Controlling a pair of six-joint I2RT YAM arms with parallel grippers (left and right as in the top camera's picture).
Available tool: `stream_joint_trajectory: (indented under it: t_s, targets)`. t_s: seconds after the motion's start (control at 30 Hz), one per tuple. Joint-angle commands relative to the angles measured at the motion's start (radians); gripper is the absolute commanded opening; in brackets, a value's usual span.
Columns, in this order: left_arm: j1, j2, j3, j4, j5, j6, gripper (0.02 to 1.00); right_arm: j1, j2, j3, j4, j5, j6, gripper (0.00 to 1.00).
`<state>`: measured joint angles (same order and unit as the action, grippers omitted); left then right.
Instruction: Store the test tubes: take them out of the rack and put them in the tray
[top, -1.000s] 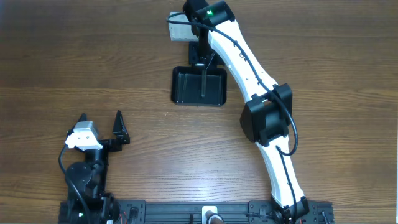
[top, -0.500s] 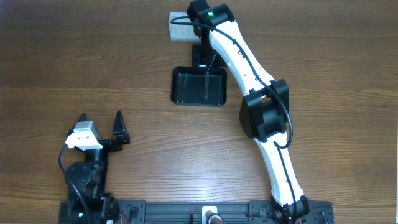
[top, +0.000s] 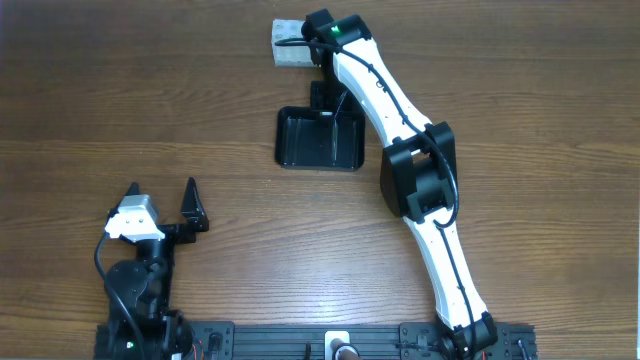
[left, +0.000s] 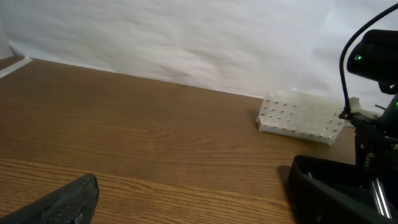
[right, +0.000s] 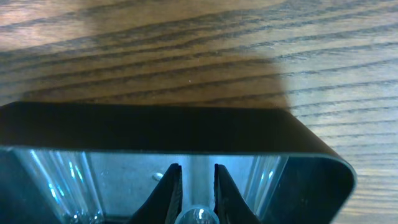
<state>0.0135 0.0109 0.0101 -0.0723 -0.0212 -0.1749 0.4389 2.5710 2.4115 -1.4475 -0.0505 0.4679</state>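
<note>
1. The right pincer (right: 195, 179) is narrowed to a slim gap, and its two fingers (right: 166, 193) close on the rounded end of a clear test tube (right: 193, 216) that sits between them.
2. That pincer is poised over the black tray (right: 186, 127) just inside one end wall, with the held tube pointing down into the tray's interior.
3. On either side of the held tube, glassy tube shapes (right: 59, 177) lie along the tray floor. Their number cannot be told.
4. In the top view the right arm (top: 385, 95) stretches from its base up the table (top: 520, 120) to the tray's far edge.
5. The white rack (top: 288, 48) lies on the table just beyond the tray's far edge. The arm's wrist covers the rack's right end in that view.
6. In the left wrist view the rack (left: 298, 115) lies flat, with the tray (left: 326, 186) nearer and beside it.
7. The left pincer (top: 162, 187) is spread wide and grips nothing. It is over bare table near its own base, well apart from both tray and rack.
</note>
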Motion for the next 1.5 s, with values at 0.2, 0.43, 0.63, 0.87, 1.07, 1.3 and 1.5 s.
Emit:
stream_joint_trajectory:
  t_s: [0.2, 0.43, 0.63, 0.87, 1.07, 1.3, 1.5]
  targets:
    - [0.005, -0.005, -0.004, -0.002, 0.013, 0.018, 0.998, -0.006, 0.024, 0.008, 0.012, 0.045, 0.006, 0.086]
    - [0.005, -0.005, -0.004, -0.002, 0.013, 0.018, 0.998, -0.004, 0.052, 0.008, 0.025, 0.049, 0.006, 0.086]
    - [0.005, -0.005, -0.004, -0.002, 0.013, 0.018, 0.996, -0.004, 0.062, 0.008, 0.035, 0.051, 0.006, 0.086]
    - [0.005, -0.005, -0.004, -0.002, 0.013, 0.018, 0.996, -0.004, 0.063, 0.008, 0.04, 0.051, 0.006, 0.27]
    - [0.005, -0.005, -0.004, -0.002, 0.013, 0.018, 0.998, 0.003, 0.062, 0.008, 0.029, 0.048, 0.006, 0.277]
    - [0.005, -0.005, -0.004, -0.002, 0.013, 0.018, 0.998, 0.011, 0.022, 0.009, -0.014, 0.043, 0.006, 0.288]
    - [0.005, -0.005, -0.004, -0.002, 0.013, 0.018, 1.0, 0.011, -0.047, 0.01, -0.073, 0.044, 0.006, 0.334]
